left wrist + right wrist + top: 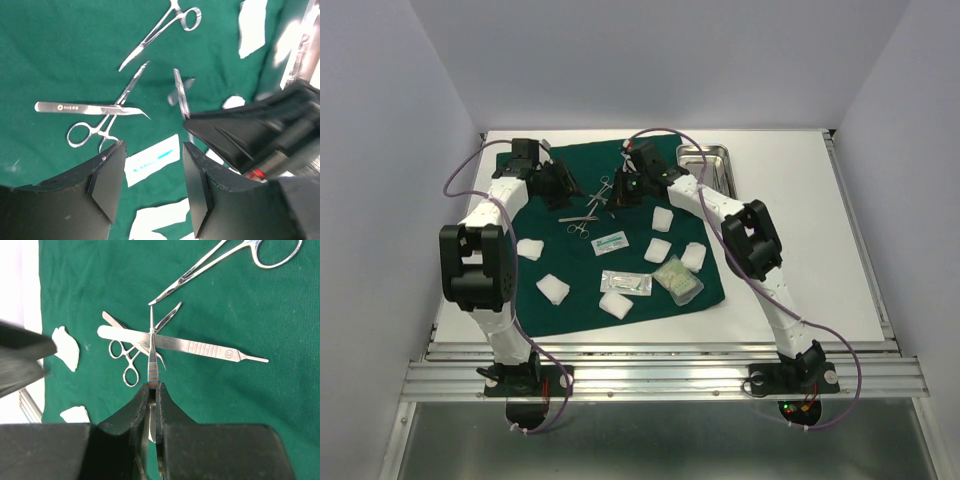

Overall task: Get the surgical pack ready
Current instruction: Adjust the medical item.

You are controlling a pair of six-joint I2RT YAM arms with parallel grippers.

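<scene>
Right gripper [152, 390] clamped on tweezers [152, 357]; left gripper [153, 150] apart, empty.
Tweezers run straight ahead of it, crossing over scalpel [200, 347]; tray [708, 160] lies off to its right, nearer this arm.

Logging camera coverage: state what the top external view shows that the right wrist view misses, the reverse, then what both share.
Top only: rectangular steel tray beside the cloth, sealed packets. Wrist only: right fingers pinching a thin steel tweezer-like tool. Both: dark green cloth drape, ring-handled steel forceps, white gauze pads.
</scene>
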